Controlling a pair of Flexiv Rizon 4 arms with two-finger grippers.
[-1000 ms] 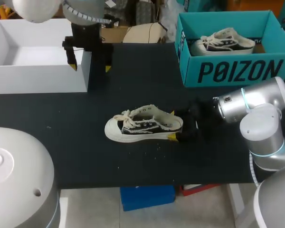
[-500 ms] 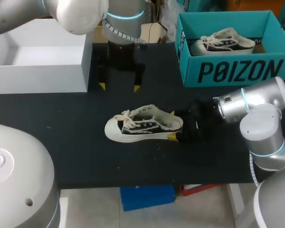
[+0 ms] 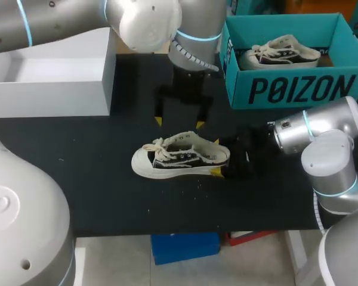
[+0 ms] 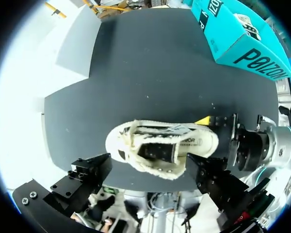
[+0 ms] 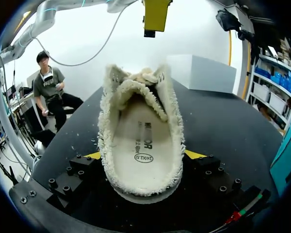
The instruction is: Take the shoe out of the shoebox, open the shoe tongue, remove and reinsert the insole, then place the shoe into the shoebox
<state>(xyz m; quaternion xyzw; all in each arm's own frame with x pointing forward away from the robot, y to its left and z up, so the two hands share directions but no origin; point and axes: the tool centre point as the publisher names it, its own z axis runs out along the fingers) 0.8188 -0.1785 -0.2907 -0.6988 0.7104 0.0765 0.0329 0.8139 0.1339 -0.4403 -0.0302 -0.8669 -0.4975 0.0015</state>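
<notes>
The shoe (image 3: 179, 159) is clamped at its heel by the right gripper (image 3: 217, 157), the left gripper (image 3: 179, 123) spread wide above it

You've got bold black lettering (image 3: 302, 89) across the teal shoebox (image 3: 286, 27) wall facing the shoe (image 3: 182, 156); small dark print (image 5: 146, 138) sits on its insole (image 5: 136, 119).

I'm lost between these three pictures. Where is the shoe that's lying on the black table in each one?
Head view: shoe mid-table, its heel in the right gripper.
Left wrist view: shoe ahead of the left gripper, untouched.
Right wrist view: shoe heel-first between the right gripper's fingers.
Shared landmark: the white box.
</notes>
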